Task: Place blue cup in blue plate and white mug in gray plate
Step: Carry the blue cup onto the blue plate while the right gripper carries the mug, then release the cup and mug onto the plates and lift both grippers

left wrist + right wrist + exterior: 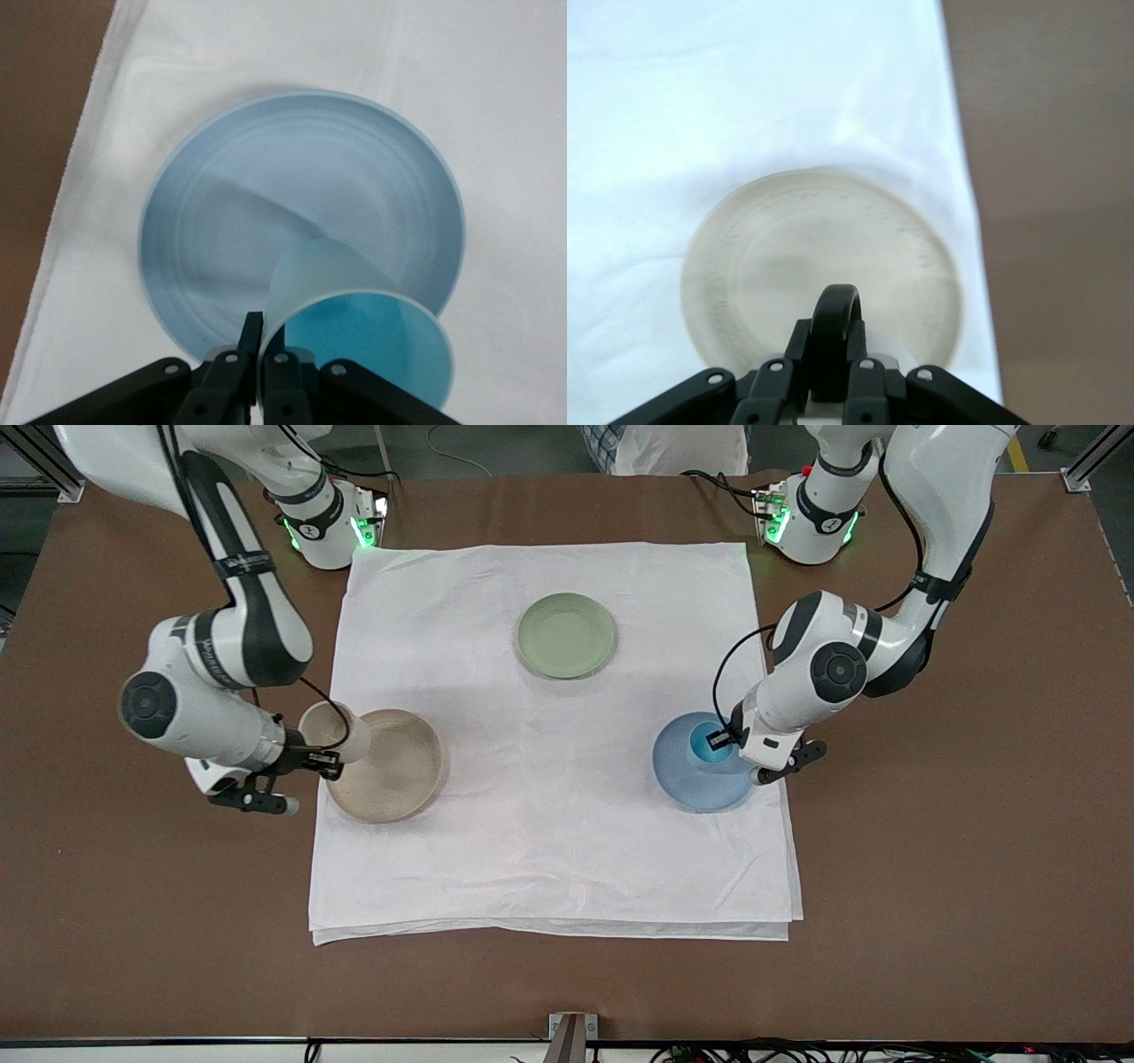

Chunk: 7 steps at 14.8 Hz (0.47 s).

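Observation:
My left gripper (pixel 722 737) is shut on the rim of the blue cup (pixel 710 742), one finger inside and one outside, and holds it over the blue plate (pixel 691 779). In the left wrist view the blue cup (pixel 354 328) hangs above the blue plate (pixel 266 221). My right gripper (pixel 323 762) is shut on the black handle of the white mug (pixel 332 731) and holds it over the edge of the gray plate (pixel 399 766). In the right wrist view the mug's handle (pixel 834 323) sits between the fingers above the gray plate (pixel 788 257).
A pale green plate (pixel 566 635) lies on the white cloth (pixel 549 824), farther from the front camera than the other two plates. The cloth covers the middle of the brown table (pixel 957 868).

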{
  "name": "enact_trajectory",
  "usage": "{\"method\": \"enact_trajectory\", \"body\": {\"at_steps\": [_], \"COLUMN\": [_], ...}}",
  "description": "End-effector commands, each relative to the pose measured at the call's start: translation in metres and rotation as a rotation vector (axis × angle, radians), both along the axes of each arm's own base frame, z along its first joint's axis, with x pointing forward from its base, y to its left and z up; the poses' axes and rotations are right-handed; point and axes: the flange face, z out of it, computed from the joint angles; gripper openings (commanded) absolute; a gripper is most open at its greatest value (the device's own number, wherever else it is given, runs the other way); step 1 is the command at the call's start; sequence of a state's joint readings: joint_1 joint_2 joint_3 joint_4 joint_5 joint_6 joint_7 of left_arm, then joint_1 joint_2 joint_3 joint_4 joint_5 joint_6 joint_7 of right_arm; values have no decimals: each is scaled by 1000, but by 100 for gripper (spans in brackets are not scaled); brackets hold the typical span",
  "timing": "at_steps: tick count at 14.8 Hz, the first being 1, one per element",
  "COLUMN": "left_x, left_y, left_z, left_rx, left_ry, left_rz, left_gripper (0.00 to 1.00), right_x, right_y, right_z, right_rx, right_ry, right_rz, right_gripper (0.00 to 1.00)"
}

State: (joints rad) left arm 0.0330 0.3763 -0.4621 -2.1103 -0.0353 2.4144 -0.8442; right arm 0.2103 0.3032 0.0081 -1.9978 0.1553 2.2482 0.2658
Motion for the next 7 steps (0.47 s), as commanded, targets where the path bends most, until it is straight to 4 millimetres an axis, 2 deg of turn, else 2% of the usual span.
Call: {"method": "enact_trajectory", "body": {"at_steps": [1,2,3,4,5,6,7], "left_x": [-2,-1,1,2,7,14,25], "left_y": [2,2,0,0,2,2,2], "left_z": [-7,-5,-1,4,14,28,48], "left_rx": [8,10,10,12,12,15,20], "left_ry": [-26,-32,-37,-44,-57,-62,-62], "left_rz": [5,6,18,29,33,30,30], "left_gripper": [3,14,44,60,83,100,100], "right_x": [-28,-28,-27,-28,-27,-26,-25], "right_y": [10,12,13,12,12,12,12], "right_z": [-24,-26,-29,-35,-37,-39,-40], "right_rx": [7,8,8,4,4,4,4], "right_ry": [-64,-81,-86,-77,-76,-82,-90], "right_rz": [-1,0,2,3,2,0,-1], "right_gripper": [0,1,2,6,21,54,100]}}
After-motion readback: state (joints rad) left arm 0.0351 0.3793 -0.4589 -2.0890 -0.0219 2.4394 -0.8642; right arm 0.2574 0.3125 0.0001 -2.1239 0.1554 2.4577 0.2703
